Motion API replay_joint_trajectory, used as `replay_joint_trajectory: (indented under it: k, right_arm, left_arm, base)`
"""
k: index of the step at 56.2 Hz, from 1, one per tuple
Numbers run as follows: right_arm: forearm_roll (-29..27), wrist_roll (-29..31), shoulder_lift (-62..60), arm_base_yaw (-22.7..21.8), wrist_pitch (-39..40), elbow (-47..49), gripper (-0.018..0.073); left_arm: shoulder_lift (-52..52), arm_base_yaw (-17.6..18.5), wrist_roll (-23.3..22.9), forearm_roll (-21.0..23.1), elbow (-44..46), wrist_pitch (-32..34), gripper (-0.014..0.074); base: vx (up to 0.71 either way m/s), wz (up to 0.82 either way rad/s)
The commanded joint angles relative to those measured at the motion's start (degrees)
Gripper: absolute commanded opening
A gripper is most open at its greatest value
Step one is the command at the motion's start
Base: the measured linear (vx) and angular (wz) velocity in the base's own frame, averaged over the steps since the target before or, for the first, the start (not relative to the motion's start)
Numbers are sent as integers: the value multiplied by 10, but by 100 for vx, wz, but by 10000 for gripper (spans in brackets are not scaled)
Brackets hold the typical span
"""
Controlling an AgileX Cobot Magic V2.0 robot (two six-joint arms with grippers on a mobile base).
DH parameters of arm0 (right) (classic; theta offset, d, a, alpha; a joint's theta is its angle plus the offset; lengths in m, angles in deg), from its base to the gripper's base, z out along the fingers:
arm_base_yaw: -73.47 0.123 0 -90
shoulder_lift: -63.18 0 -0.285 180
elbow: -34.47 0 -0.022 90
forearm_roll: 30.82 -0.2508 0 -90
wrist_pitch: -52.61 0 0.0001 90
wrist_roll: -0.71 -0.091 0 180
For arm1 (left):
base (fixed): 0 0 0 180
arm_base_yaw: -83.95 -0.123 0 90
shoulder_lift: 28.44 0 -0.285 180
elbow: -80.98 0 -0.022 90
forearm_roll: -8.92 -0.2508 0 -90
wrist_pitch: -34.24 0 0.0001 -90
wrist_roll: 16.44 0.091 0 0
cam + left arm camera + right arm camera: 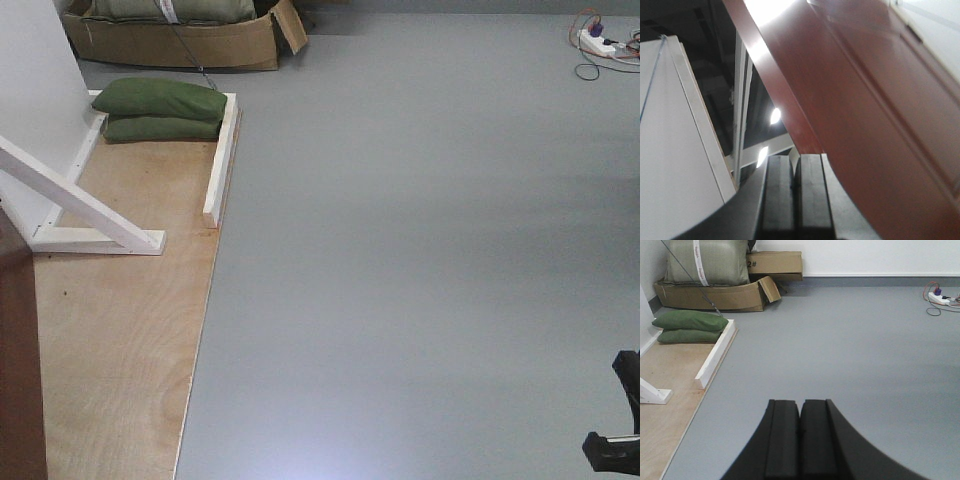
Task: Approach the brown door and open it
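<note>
The brown door (875,115), glossy and reddish with panel moulding, fills the right side of the left wrist view and leans across it from close up. My left gripper (794,162) is shut with nothing between its pads, its tip right at the door's edge; contact cannot be told. A dark brown strip of the door (18,370) shows at the front view's lower left. My right gripper (800,407) is shut and empty, pointing over the grey floor, away from the door. A black part of the right arm (615,440) shows at the front view's lower right.
A plywood base (120,330) with white frame braces (80,205) lies left. Two green sandbags (165,110) rest on it. Cardboard boxes (180,40) stand behind. A power strip with cables (600,45) lies far right on the grey floor (420,250). A white panel (675,140) stands left of the door.
</note>
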Motion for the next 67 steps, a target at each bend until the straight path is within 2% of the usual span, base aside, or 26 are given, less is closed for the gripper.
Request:
replay_joint_trajectory:
  k: [1,9,13,19,27,30,33,37,45,46,51,55,60,67]
  right_arm:
    - [2,4,-3,-1,44,-2,0]
    - [2,4,-3,-1,44,-2,0]
    - [2,4,-3,-1,44,-2,0]
    - [2,4,-3,-1,44,-2,0]
    - [2,4,-3,-1,44,-2,0]
    - [2,4,-3,-1,44,-2,0]
    - [2,4,-3,-1,44,-2,0]
    - [2,4,-3,-1,44,-2,0]
    - [2,4,-3,-1,44,-2,0]
    - [2,4,-3,-1,44,-2,0]
    - [2,4,-3,-1,44,-2,0]
    - [2,4,-3,-1,44,-2,0]
    - [2,4,-3,-1,44,-2,0]
    - [2,4,-3,-1,44,-2,0]
  left_arm:
    - [34,-3,-5,-44,3,30,-6]
    - [60,-3,-5,-84,3,77,-6]
    - [65,-3,-5,-86,3,107,-6]
    - [67,-15,-5,-85,3,114,-6]
    - [88,-101,-5,-84,3,111,-6]
    - [84,-152,-5,-84,3,114,-6]
    - [82,-187,-5,-85,3,112,-6]
    - [69,-261,-5,-86,3,100,-6]
    - [52,-358,-5,-83,3,42,-6]
    - [48,-399,-5,-86,3,-13,-6]
    - [45,-431,-5,-85,3,-58,-6]
    - [44,-443,-6,-72,3,-93,-6]
    - [48,-445,-6,-17,3,-137,-6]
    - [60,-445,-6,65,3,-166,-6]
  base:
    - [0,0]
    - [0,0]
    - [0,0]
    - [0,0]
    - [0,0]
    - [0,0]
    - [0,0]
    - [0,0]
    - [0,0]
    - [0,0]
    - [0,0]
    - [0,0]
    - [0,0]
    - [0,0]
